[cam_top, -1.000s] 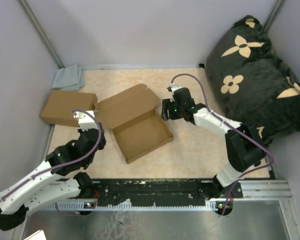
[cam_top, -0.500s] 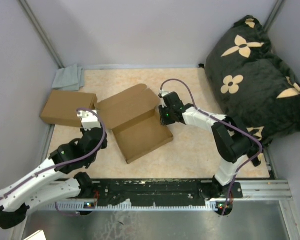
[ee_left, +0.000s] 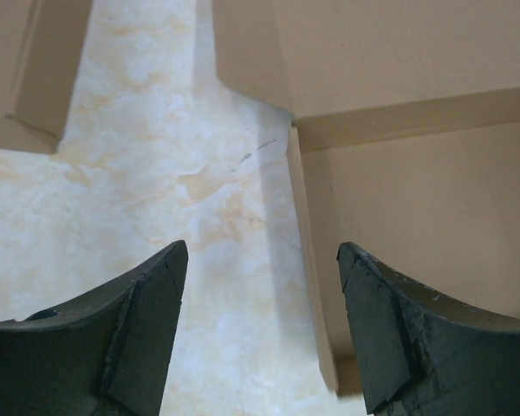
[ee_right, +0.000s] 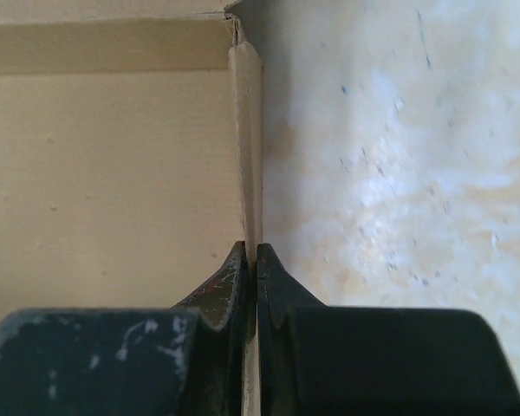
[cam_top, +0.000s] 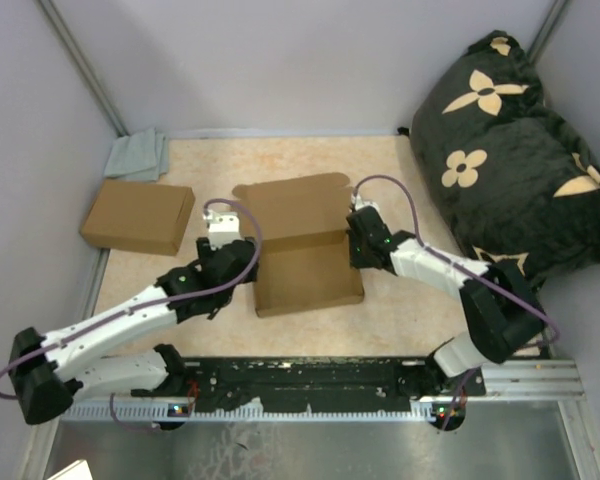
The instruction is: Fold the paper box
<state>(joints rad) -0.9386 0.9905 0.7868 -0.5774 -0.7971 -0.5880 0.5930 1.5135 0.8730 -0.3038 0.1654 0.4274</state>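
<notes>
Paper box lies lid-open. Right gripper, arm stretched leftward and low, pinches its right wall. Left gripper, arm extended forward, gapes wide astride the left wall.

The left arm and the right arm are built alike, with smooth white link covers between bulky black joint housings. A thin purple cable arcs off each wrist and trails along the links. The left gripper has broad, matte black, wedge-shaped fingers. The right gripper has dark fingers scuffed with pale flecks and a trace of red.
</notes>
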